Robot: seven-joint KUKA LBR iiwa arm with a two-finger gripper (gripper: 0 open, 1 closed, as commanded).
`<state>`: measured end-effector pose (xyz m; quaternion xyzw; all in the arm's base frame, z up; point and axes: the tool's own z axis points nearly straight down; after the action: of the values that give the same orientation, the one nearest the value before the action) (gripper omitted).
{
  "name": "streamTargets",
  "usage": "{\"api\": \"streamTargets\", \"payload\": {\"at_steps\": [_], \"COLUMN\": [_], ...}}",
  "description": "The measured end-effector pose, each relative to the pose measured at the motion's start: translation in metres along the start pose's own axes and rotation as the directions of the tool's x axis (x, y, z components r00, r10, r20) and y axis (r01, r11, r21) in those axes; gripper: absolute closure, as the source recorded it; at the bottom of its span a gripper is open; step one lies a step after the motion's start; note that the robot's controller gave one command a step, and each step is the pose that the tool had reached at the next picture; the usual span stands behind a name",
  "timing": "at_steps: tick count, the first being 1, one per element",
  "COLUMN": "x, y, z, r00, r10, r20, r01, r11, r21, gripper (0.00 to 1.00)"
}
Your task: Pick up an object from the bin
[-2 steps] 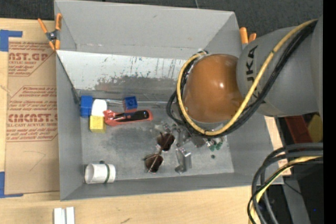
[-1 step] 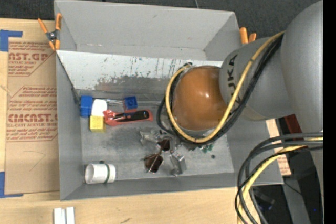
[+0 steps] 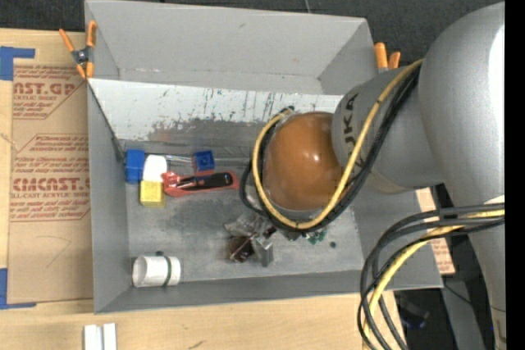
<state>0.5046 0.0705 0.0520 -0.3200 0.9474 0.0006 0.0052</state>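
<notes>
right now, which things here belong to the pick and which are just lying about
In the job: gripper, bin.
Lying about, apart from the gripper: red tool, blue block, white block, yellow block, blue cube, white cylinder.

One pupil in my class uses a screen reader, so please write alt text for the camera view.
A robot arm reaches from the right into a grey metal bin, its claw low over the bin's floor. To the claw's left lie a white cylinder, a red-and-black clip, a blue block, a white block and a yellow block.
</notes>
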Motion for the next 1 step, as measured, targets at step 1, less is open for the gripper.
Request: {"api": "streamTargets", "payload": {"at_steps": [1], "x": [0.0005], "y": [0.0003], "z": [-0.0025], "r00": [1.0], "r10": [0.001], "r20": [0.0], "r01": [-0.001], "r11": [1.0], "r21": [0.0], "gripper": [1.0]}}
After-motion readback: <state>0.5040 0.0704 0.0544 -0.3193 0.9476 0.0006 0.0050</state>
